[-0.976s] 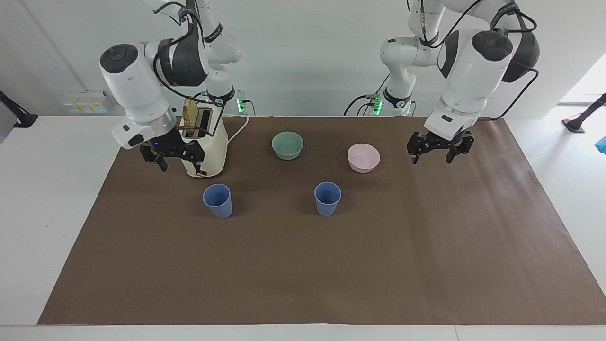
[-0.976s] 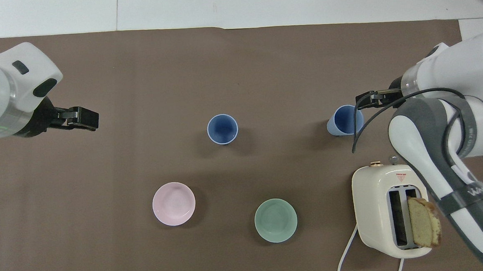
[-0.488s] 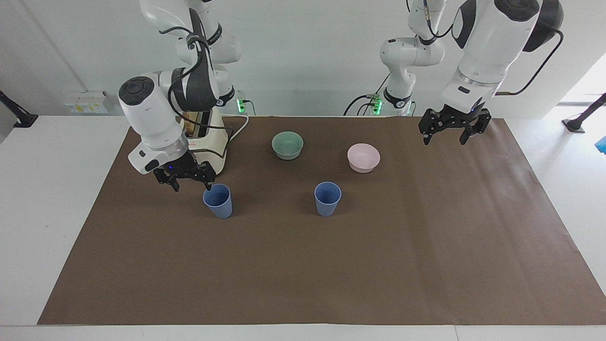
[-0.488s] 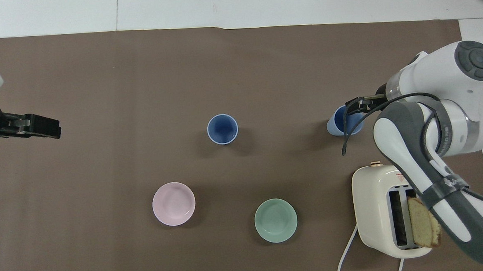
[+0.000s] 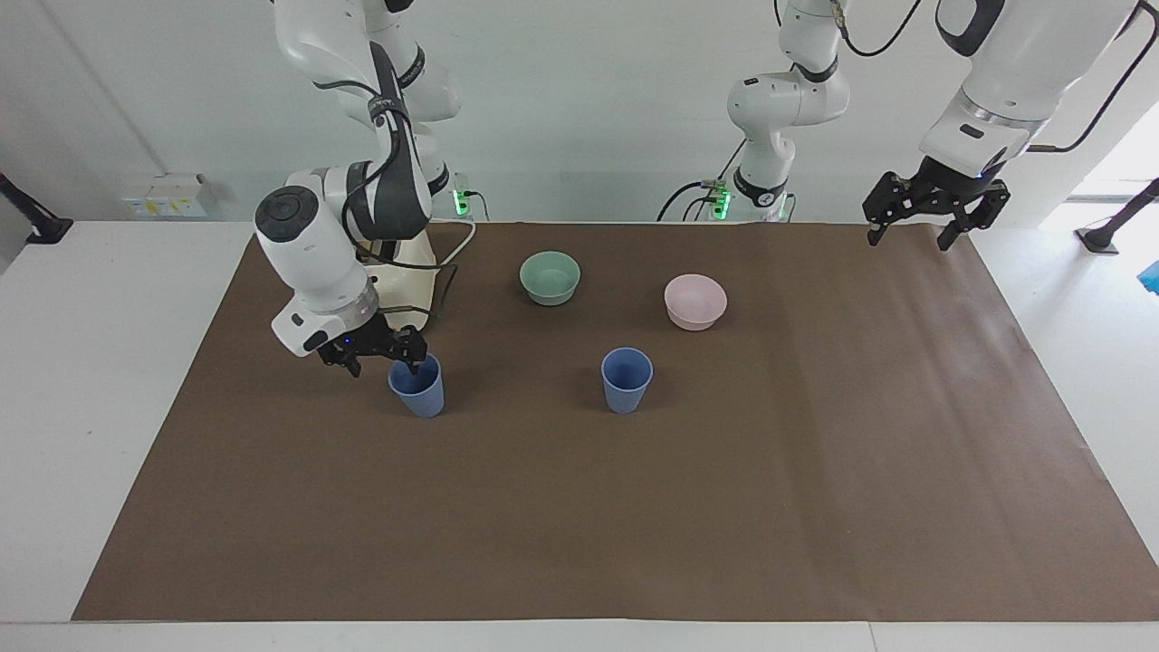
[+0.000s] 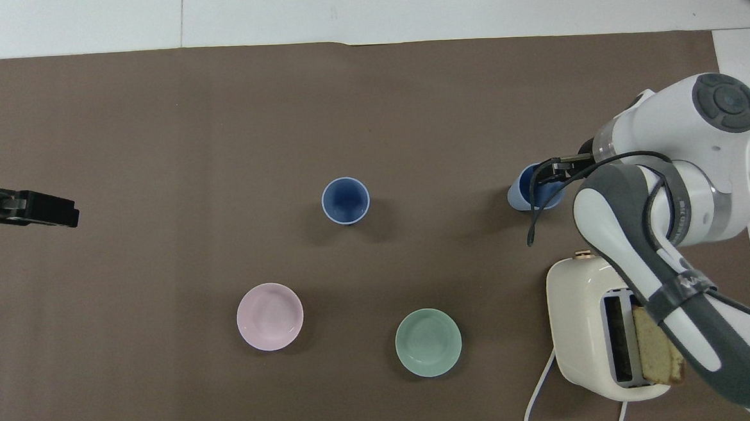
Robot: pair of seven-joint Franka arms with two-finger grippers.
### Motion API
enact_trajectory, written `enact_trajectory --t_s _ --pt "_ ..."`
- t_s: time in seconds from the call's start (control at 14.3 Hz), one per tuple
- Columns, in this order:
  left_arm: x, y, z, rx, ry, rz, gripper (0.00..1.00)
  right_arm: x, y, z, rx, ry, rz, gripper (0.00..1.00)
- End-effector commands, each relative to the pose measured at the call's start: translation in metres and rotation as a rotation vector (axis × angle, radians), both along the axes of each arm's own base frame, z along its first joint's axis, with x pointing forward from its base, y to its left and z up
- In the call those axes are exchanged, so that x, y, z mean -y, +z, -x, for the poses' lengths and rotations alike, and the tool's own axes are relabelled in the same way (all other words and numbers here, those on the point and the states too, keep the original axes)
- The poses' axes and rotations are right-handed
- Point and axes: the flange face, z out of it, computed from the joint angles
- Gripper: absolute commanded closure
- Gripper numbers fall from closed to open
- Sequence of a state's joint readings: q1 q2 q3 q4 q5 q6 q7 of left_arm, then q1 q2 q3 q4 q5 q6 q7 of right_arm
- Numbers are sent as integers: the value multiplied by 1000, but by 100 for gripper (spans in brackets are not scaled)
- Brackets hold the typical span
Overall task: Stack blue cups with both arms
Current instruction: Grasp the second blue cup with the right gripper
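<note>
Two blue cups stand upright on the brown mat. One cup (image 5: pixel 422 395) (image 6: pixel 518 196) is toward the right arm's end, just farther from the robots than the toaster. My right gripper (image 5: pixel 384 366) (image 6: pixel 549 174) is low at this cup, open. One fingertip is at the rim and the other is outside the cup on the right arm's side. I cannot tell whether it touches. The other cup (image 5: pixel 627 380) (image 6: pixel 345 200) stands alone mid-table. My left gripper (image 5: pixel 910 239) (image 6: pixel 60 214) hangs open and empty, high over the mat's edge at the left arm's end.
A cream toaster (image 5: pixel 409 272) (image 6: pixel 579 315) with a slice of bread in one slot stands under the right arm. A pale green bowl (image 5: pixel 550 277) (image 6: pixel 428 342) and a pink bowl (image 5: pixel 694 302) (image 6: pixel 270 317) sit nearer the robots than the cups.
My right gripper has come down almost straight to the rim of the nearby cup. The left arm has risen and swung out toward its own end of the table. Neither cup has moved.
</note>
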State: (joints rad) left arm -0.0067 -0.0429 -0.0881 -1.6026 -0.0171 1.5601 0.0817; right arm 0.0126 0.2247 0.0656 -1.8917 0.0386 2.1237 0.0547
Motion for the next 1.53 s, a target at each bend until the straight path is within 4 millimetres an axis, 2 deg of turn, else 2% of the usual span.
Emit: enact_trajectory --t_s 0.0,0.14,0.35,0.49,0.56,0.77,0.91,1.18,1.32,1.46 --pt "-2 0 11 -18 -8 9 0 -1 -8 1 3 3 -17 0" --pt "-4 -1 15 -18 -5 -2 0 -1 -14 1 6 4 -17 2" --pt "-8 4 15 -9 2 -7 0 -4 -13 0 10 10 -16 42" --pt "-25 22 14 32 32 3 0 -9 -14 1 9 17 -16 70" --pt "-25 26 16 40 29 4 0 -9 -14 1 10 17 -17 75" --pt "-15 27 18 37 12 2 0 -9 -13 0 12 18 -17 88" --pt "-18 25 22 4 12 -8 0 -9 -13 0 12 21 -17 97" --pt "-15 24 26 2 6 -7 0 -16 -6 -3 23 18 -19 100" --pt "-15 26 26 8 6 -7 0 -23 17 -4 26 30 -19 100" --pt "-14 24 26 2 3 -7 0 -25 51 -5 4 30 -19 100"
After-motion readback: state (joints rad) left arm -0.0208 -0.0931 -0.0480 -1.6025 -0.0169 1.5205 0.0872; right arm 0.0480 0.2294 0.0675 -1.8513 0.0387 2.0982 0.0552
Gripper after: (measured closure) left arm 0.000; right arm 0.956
